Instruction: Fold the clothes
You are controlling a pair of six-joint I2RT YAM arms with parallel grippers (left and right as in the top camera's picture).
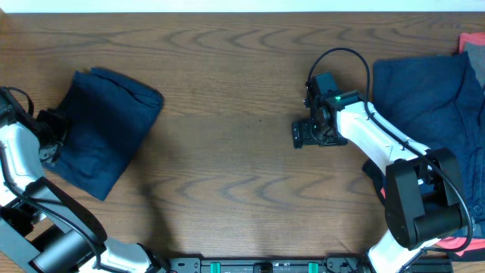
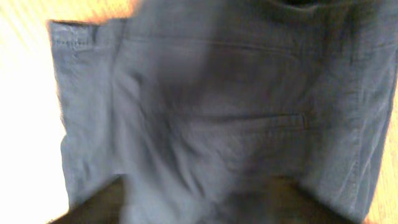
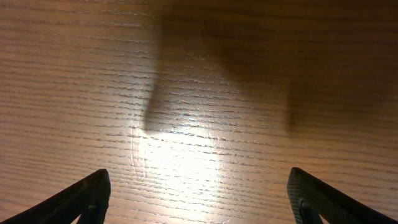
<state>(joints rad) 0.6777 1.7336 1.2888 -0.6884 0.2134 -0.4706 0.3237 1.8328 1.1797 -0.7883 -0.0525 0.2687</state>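
Observation:
A folded dark navy garment [image 1: 106, 129] lies at the table's left. My left gripper [image 1: 51, 138] is at its left edge. In the left wrist view the navy cloth [image 2: 236, 106], with a seam and a pocket slit, fills the blurred frame, and the two dark fingers sit wide apart over it [image 2: 199, 205]. A second navy garment [image 1: 424, 98] lies spread at the right. My right gripper [image 1: 307, 135] is open and empty over bare wood just left of it; its fingertips [image 3: 199, 199] frame only table.
Red cloth [image 1: 455, 244] shows at the far right top [image 1: 471, 39] and by the right arm's base. The wooden table [image 1: 242, 91] stretches between the two garments. A black rail runs along the front edge [image 1: 265, 265].

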